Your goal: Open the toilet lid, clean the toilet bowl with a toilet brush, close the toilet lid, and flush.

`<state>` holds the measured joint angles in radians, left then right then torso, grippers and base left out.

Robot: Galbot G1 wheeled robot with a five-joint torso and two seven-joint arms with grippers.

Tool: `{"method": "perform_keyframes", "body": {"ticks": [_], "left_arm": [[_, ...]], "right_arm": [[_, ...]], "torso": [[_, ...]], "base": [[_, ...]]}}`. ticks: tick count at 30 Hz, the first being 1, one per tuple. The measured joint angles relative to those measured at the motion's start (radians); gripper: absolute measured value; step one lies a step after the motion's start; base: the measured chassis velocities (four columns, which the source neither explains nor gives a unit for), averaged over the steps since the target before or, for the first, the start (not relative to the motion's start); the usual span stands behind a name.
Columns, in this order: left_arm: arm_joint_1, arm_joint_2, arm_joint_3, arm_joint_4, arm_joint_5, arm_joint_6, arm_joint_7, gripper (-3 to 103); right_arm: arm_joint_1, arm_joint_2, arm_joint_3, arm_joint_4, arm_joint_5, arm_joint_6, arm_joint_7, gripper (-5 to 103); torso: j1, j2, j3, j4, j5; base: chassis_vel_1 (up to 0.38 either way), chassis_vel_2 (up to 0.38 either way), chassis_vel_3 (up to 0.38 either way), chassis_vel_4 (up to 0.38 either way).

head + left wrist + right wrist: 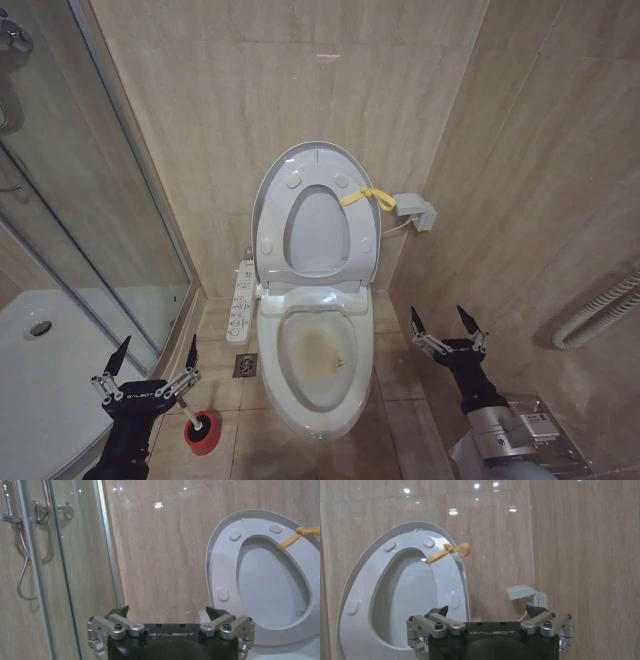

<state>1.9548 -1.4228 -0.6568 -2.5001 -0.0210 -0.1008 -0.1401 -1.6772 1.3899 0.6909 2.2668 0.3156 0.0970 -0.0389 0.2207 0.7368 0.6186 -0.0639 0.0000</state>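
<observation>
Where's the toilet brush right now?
In the head view, the toilet brush stands on the floor to the left of the toilet bowl, beside the shower tray, just below the open left gripper.

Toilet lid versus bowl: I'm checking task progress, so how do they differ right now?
The toilet lid stands raised against the wall; the bowl lies open below it. The lid looks clean, with a yellow strap tied on; the bowl has a yellowish-brown stain inside. Both are white ovals.

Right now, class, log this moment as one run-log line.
toilet lid: raised, against wall | toilet bowl: stained, exposed | toilet brush: on floor in red holder | left gripper: open, above brush | right gripper: open, empty, right of bowl
</observation>
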Motion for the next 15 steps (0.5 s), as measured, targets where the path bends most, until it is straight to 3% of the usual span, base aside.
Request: {"method": "perform_keyframes", "body": {"ticks": [15], "left_arm": [[0.0,0.0,0.0,0.0,0.0,0.0,0.0,100]], "right_arm": [[0.0,0.0,0.0,0.0,0.0,0.0,0.0,100]], "torso": [[0.0,0.0,0.0,0.0,0.0]], "base": [[0.0,0.0,0.0,0.0]]}}
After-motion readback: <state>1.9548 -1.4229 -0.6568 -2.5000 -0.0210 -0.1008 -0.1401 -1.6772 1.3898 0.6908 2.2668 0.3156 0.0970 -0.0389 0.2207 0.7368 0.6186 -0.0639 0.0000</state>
